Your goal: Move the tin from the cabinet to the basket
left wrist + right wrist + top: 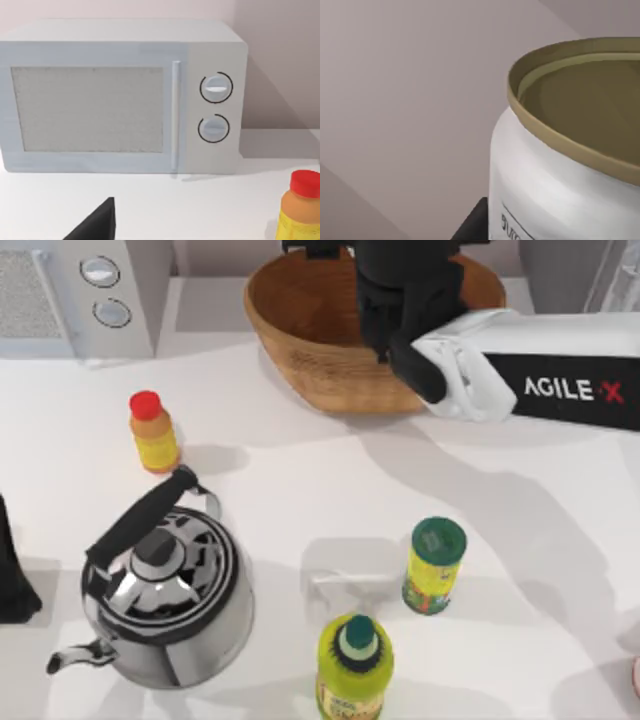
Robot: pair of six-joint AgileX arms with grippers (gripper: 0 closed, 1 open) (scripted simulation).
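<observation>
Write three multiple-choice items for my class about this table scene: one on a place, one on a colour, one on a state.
1. Where is the right end effector?
A. Over the wicker basket
B. Over the kettle
C. Over the green-lidded shaker

2. What colour is the cap of the small yellow bottle nearest the microwave?
A. Green
B. Red
C. Blue

3. How is the microwave's door?
A. Wide open
B. Taken off
C. Shut

Answers:
1. A: in the top view the right arm reaches across to the basket's bowl.
2. B: the cap is bright red in both the top and left wrist views.
3. C: the door lies flush with the front panel.

The left end effector is parked at the table's left edge.
</observation>
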